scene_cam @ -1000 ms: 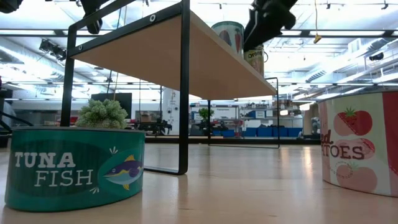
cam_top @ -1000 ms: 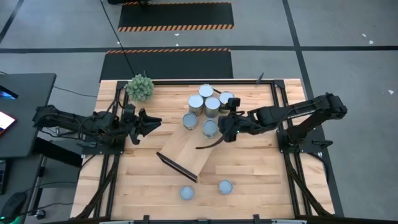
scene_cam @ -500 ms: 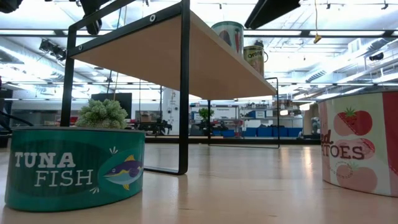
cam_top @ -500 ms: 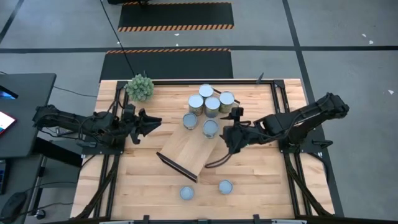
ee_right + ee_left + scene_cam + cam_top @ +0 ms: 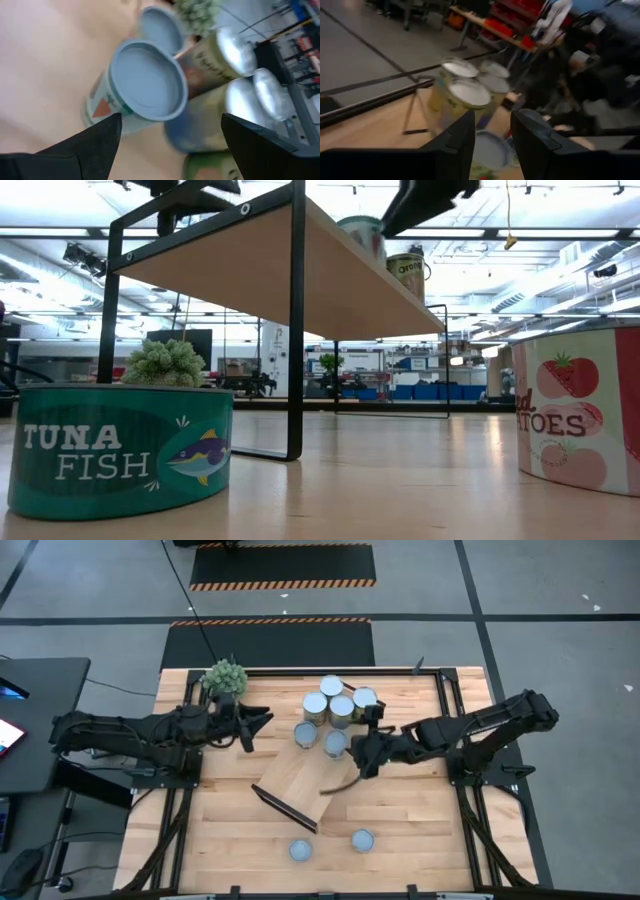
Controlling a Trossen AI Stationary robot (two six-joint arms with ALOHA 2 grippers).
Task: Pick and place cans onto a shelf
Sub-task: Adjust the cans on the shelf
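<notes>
Grey floor with striped mats lies beyond the wooden bench (image 5: pixel 400 810), and both arms are out over it. Right tool (image 5: pixel 362 753) hangs just beside a can (image 5: pixel 337 744) on the shelf (image 5: pixel 300 785), fingers spread wide with nothing between them; its wrist camera looks down on that blue-topped can (image 5: pixel 145 87) sitting ahead of the gap. Another can (image 5: pixel 305 734) stands on the shelf's same end, on the far side of that can from the right tool. Behind them on the shelf, four more cans (image 5: pixel 338 705) huddle together. Left tool (image 5: pixel 256 721) reaches toward that cluster, past the green plant (image 5: pixel 225 679), fingers narrowly parted, holding nothing; the cluster (image 5: pixel 465 90) shows straight ahead of it. Two cans (image 5: pixel 331 845) wait well in front of both tools at the bench's near edge; from bench level one reads tuna fish (image 5: pixel 120 450)
</notes>
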